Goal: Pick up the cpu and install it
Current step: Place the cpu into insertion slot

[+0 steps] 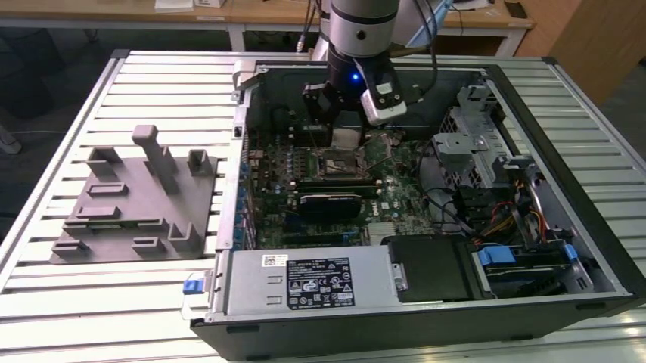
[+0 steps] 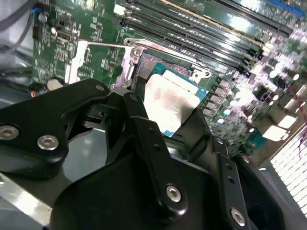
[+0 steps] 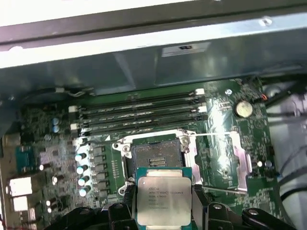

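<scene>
Black two-fingered pincer [image 2: 168,120] of mine clenched on cpu [image 3: 164,200]: small flat square chip, silvery metal top, green rim. Fingers [image 2: 144,129] press its opposite edges. Chip hangs close over open black square socket with silvery metal frame [image 3: 156,155] on green motherboard [image 3: 48,158], not yet seated. Step in hand, I judge: install. Seating calls for squaring chip to frame, then soft descent.

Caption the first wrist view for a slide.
The hand grips the cpu at the open motherboard socket, beside the memory slots.
</scene>
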`<state>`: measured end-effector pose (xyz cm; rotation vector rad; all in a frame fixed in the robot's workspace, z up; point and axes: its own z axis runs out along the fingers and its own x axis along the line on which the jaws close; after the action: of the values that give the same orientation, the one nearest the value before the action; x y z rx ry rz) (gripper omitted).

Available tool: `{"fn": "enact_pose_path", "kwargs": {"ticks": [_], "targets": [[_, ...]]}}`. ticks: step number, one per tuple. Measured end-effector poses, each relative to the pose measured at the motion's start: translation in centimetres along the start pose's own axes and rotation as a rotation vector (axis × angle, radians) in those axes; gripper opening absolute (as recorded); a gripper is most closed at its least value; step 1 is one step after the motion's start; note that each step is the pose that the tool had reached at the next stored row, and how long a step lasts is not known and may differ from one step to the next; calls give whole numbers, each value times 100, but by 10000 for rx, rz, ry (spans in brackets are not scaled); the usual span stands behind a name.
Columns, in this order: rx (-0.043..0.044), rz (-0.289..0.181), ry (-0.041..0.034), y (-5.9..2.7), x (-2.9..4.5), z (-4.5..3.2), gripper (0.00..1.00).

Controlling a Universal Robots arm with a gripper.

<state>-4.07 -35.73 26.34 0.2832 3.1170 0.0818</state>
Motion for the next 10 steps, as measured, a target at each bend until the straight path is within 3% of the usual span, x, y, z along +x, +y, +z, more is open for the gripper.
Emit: {"fn": "enact_pose_path", "kwargs": {"ticks": [10], "targets": [[9,1816,-97,0,0,4,54]]}}
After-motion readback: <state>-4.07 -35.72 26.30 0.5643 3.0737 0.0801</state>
